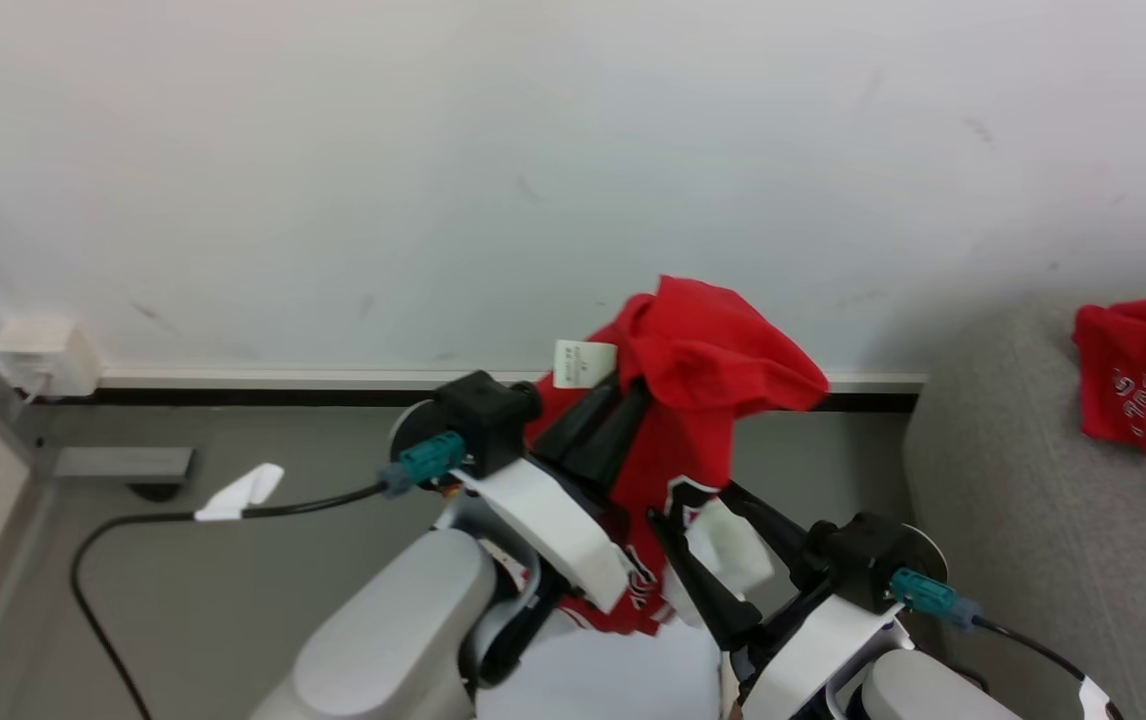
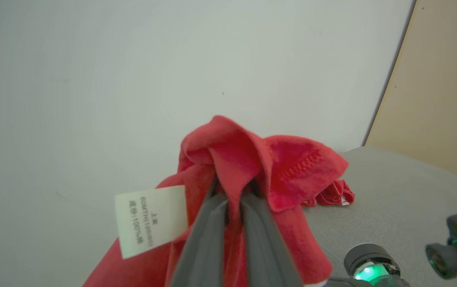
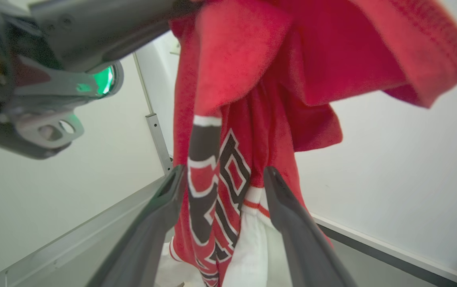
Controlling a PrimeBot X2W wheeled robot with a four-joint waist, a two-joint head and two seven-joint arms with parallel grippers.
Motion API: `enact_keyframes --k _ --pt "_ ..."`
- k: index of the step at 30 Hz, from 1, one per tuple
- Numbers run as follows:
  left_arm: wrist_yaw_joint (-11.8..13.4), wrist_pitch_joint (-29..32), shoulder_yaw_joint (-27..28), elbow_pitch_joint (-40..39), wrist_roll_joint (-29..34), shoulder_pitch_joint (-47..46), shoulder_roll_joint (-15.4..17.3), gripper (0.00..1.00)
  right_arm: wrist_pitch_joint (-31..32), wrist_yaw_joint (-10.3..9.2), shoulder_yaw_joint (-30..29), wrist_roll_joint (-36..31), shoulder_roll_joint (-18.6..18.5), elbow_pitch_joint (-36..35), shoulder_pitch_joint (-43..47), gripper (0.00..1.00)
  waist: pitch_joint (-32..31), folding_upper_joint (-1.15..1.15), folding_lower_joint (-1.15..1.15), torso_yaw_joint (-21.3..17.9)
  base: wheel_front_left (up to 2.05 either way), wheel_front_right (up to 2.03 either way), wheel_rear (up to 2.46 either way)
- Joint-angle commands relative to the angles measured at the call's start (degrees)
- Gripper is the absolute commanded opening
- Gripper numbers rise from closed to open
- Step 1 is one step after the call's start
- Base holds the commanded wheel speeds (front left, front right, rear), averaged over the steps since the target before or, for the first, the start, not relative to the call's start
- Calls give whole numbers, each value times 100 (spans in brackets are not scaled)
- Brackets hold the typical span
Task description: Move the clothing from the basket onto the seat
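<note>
The left gripper (image 1: 623,405) is raised in front of the white wall (image 1: 433,180), its two dark fingers pressed together and pinching a fold of a red garment (image 1: 703,360) near its top. The fabric bunches over the fingertips and hangs down from there. A white care label (image 1: 584,363) sticks out on the left, just beside the pinch. Lower and to the right, the right gripper (image 1: 693,510) has its fingers spread wide, one on either side of the hanging lower part, where black and white lettering and white trim show. I cannot tell whether those fingers touch the cloth. Off to the right, a second red garment (image 1: 1138,370) with white lettering lies crumpled on the grey seat (image 1: 1013,500). A black cable (image 1: 133,525) trails over the floor (image 1: 263,600) on the left.
</note>
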Motion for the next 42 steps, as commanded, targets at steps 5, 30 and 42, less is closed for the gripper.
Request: enact_keyframes --k 5,30,42 --pt "-125 26 -268 -59 9 56 -170 0 4 -14 -54 -60 77 797 -177 100 -137 0 -1 505 0 0 0" --pt "-31 173 -499 -169 -309 307 -63 0 3 -14 -512 358 29 1199 -50 0 -313 0 -1 1147 0 0 0" --pt "128 -15 -435 135 -242 509 76 89 1 -15 -2194 209 6 91 387 0 -138 0 -1 544 0 0 0"
